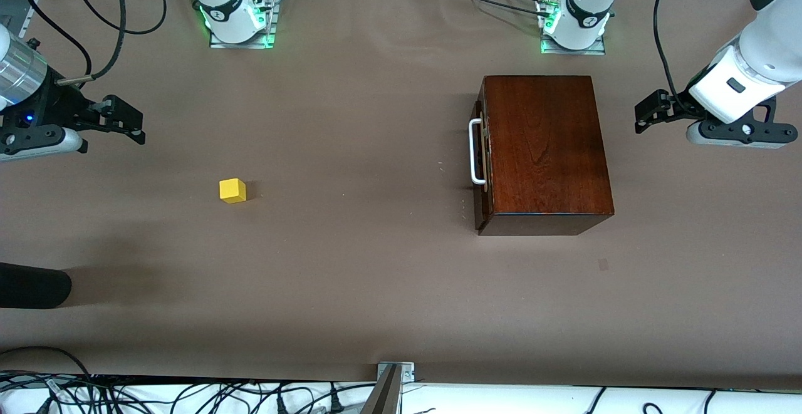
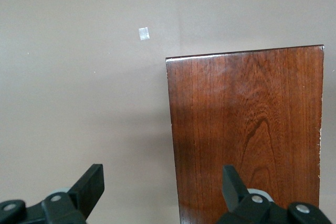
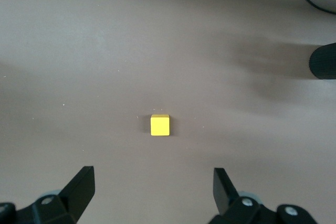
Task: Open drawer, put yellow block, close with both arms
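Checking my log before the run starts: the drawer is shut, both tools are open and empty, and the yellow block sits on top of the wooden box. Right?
Not quite. The front view shows the yellow block on the bare table toward the right arm's end, well apart from the wooden box. The rest holds: the drawer is shut, the left tool and right tool open and empty.

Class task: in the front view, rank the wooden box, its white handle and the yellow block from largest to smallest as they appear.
1. Wooden box, by far the largest.
2. White handle, long but thin.
3. Yellow block, the smallest.
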Action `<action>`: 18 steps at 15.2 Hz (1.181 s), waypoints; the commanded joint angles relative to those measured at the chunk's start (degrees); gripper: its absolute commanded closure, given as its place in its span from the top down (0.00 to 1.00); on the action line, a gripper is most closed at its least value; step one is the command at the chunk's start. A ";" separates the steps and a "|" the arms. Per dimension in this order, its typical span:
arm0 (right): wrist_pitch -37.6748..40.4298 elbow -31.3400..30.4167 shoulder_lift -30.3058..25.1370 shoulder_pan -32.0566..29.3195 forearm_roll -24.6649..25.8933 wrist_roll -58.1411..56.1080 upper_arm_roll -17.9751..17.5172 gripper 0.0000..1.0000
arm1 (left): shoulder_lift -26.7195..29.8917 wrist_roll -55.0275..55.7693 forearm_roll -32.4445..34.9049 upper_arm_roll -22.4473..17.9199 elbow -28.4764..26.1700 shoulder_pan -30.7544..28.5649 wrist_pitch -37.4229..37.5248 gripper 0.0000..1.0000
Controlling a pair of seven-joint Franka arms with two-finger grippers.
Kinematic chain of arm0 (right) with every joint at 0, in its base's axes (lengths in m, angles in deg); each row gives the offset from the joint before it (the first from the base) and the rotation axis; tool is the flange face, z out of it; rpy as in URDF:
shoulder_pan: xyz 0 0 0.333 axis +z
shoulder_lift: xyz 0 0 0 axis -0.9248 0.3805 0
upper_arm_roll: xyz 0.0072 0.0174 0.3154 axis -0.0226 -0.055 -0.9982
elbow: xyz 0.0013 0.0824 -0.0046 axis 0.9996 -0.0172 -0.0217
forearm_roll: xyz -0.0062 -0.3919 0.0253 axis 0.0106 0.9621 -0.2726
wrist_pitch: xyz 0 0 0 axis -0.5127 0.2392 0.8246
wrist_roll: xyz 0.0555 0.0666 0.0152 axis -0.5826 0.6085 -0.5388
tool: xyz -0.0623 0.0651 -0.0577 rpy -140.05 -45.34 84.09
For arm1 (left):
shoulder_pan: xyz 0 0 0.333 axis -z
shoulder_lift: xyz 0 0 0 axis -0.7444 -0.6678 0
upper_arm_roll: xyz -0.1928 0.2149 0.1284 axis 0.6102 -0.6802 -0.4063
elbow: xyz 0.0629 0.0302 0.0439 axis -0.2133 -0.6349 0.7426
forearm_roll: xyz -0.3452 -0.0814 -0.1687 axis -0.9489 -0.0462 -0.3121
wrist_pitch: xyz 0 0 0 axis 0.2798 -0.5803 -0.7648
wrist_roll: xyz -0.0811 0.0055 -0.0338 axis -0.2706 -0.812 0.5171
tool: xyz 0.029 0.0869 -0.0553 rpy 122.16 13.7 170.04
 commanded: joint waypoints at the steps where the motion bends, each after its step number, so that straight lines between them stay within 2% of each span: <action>1: -0.24 -0.22 -0.49 -0.35 -0.16 0.57 -0.27 1.00 | -1.01 0.01 -0.22 0.46 2.13 -0.36 1.60 1.00; 14: -0.24 -0.22 -0.49 -0.44 -0.25 0.57 -0.27 1.00 | -1.01 0.00 -0.22 0.46 2.13 -0.27 1.68 1.00; 18: -0.24 -0.22 -0.49 -0.44 -0.16 0.57 -0.18 1.00 | -1.10 0.45 -0.57 3.01 3.53 -0.18 2.12 1.00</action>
